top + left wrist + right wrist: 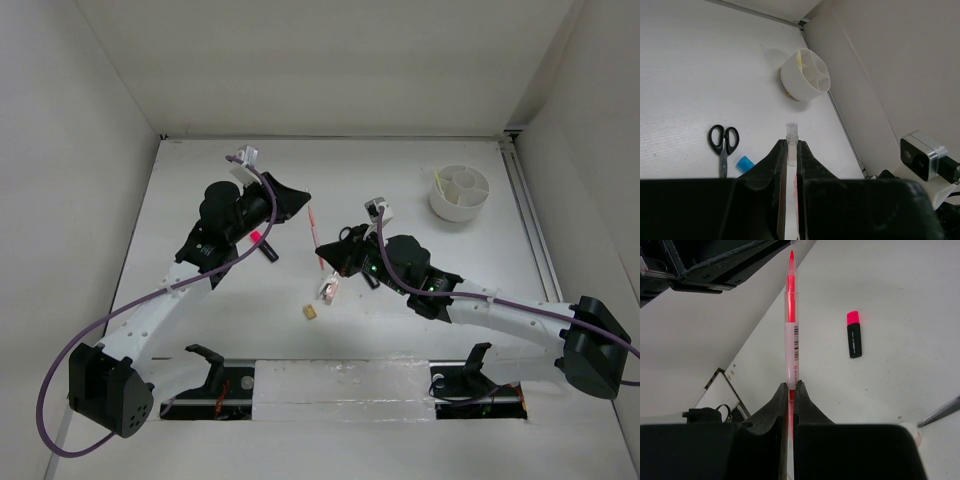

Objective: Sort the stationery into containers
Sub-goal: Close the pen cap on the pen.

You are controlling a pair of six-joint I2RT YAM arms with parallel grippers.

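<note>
The thin red pen (791,335) is pinched only at its tail, with its bare tip reaching out ahead, close under the left gripper (791,146). A nudge there, or a quick swing toward the white tub (792,82) — well off from both grippers — could twist it loose. The right gripper (791,385) is clamped on the pen; the left is closed on a short clear piece (791,129), perhaps its cap.

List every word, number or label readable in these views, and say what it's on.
No text is legible in any view.
Pen: white label with a barcode and tiny print, too small to read.
Marker: faint pale marks on the black body, too blurred to read.
Tub, scissors, clear cap: no markings visible.
</note>
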